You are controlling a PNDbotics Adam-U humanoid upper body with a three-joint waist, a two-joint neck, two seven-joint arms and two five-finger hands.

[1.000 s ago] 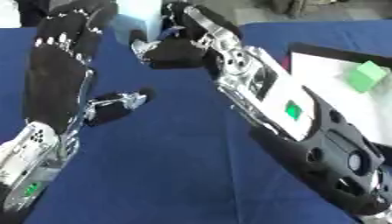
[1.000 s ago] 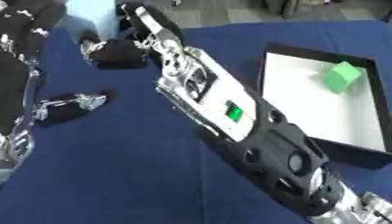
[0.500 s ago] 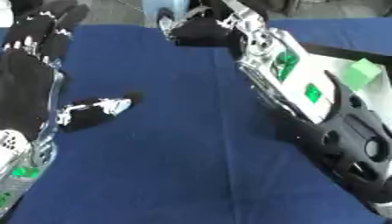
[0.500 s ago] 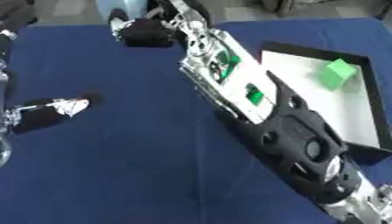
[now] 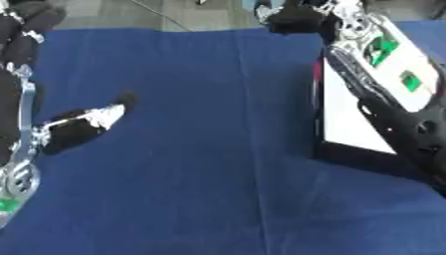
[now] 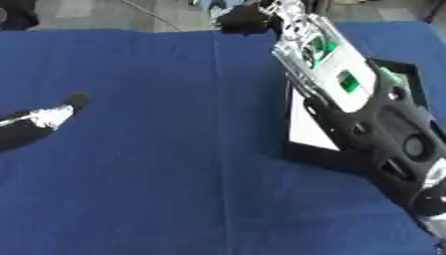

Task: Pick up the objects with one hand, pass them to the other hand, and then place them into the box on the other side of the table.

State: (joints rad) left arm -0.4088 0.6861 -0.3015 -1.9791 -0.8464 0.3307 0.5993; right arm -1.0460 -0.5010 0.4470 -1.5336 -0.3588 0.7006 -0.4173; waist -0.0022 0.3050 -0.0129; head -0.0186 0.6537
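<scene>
The box (image 5: 348, 124) lies on the blue table (image 5: 209, 149) at the robot's right, black-walled with a white floor, and serves here as the landmark. The right arm lies across the box and covers most of its floor. A second ago the box stood clear of the arm and a green block showed on its white floor; now the arm hides that spot, and only a small green patch shows at the box's far edge past the arm in the right eye view, too little to say what it is.

The right hand (image 6: 244, 20) reaches beyond the far end of the box, over the far edge of the table. Compared with a second ago it sits farther out and more to the robot's right, nearer the box's line, though the whole picture has shifted too, so part of that change is the camera's. The hand shows as a dark lump with something pale blue just beside it; whether its fingers are curled or hold anything cannot be told.

The left hand (image 5: 83, 127) is well apart from the box, at the table's left side. Its thumb and fingers are stretched out and relaxed, holding nothing, much as they were a second ago.
</scene>
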